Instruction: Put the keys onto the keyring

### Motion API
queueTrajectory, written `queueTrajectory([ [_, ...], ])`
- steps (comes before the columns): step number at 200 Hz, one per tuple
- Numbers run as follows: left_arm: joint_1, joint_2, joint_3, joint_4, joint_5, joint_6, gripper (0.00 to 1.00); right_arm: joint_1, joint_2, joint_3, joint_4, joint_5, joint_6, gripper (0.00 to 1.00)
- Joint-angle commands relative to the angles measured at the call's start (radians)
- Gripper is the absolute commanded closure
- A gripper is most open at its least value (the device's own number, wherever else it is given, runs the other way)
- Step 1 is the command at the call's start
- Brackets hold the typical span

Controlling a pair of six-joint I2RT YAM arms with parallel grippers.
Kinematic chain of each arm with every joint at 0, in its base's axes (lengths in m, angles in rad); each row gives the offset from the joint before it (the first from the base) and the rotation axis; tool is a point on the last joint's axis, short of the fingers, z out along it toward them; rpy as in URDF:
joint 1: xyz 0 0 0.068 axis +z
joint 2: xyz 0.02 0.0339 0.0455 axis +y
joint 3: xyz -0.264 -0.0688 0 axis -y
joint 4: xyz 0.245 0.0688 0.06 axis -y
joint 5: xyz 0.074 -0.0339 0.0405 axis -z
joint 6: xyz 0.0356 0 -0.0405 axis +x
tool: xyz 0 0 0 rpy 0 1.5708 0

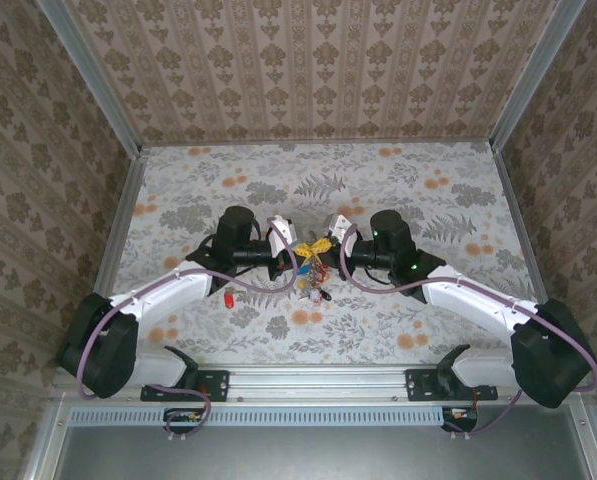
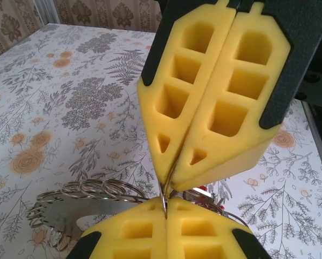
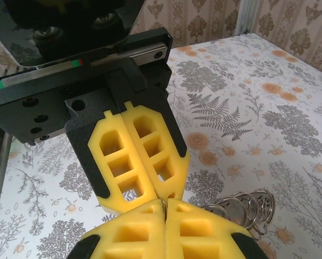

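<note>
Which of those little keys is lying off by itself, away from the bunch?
The red key. It lies alone beside the left arm, while the other keys are bunched together further right in the top view.

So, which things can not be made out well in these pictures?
- Top view: the keys are too small to count or tell apart.
- Left wrist view: the left tool hides part of the keyring; its foam and the right tool cover the wire they pinch, so its ring is unclear.
- Right wrist view: the right tool hides part of the rings.
</note>
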Motion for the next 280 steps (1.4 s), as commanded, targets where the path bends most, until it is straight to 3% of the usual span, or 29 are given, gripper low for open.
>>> queueTrajectory([
  [1,-0.009,-0.017,0.024,0.02,0.057,0.009,1.0,0.001,-0.019,0.03,-0.038,0.133,0.038,1.0],
  [88,-0.009,-0.009,0.02,0.029,0.039,0.014,1.0,0.0,-0.033,0.036,-0.134,0.231,0.114,1.0],
  [173,-0.013,0.043,0.017,0.041,0.036,0.012,1.0,-0.001,-0.013,0.017,-0.051,0.161,0.144,1.0],
  [280,-0.014,0.113,-0.109,0.356,-0.019,-0.11,1.0,-0.019,0.055,-0.039,0.013,0.224,0.233,1.0],
])
